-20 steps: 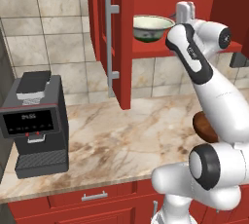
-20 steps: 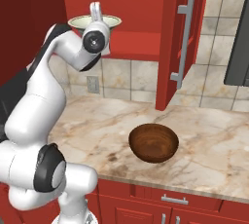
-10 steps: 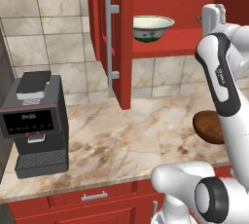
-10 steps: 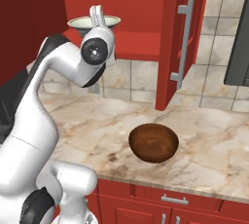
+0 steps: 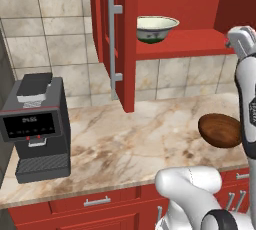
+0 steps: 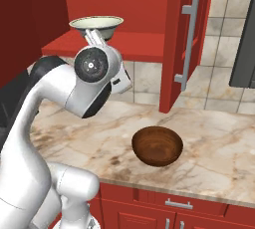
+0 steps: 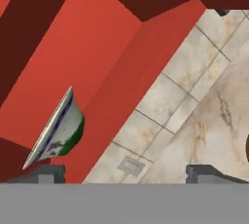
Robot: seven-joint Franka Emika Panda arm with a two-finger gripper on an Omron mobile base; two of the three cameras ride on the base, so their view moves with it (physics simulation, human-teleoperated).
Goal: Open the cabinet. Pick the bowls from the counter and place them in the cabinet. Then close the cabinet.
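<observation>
Ceramic bowl (image 5: 157, 28) on cabinet shelf (image 5: 190, 41); wooden bowl (image 6: 157, 145) on counter (image 5: 125, 144).

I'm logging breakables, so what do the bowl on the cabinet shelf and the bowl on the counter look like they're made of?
The pale cream-green round bowl on the red shelf looks like glazed ceramic: smooth pale body, dark greenish band. The dark brown round bowl on the beige marble counter looks like wood: matte brown with faint streaks, though the render leaves it open.

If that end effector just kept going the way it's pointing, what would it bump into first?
Probably the front edge of the cabinet's red shelf, judging by the hand view's centre; the end effector is open and the ceramic bowl sits off to one side. Depth is unclear.
</observation>
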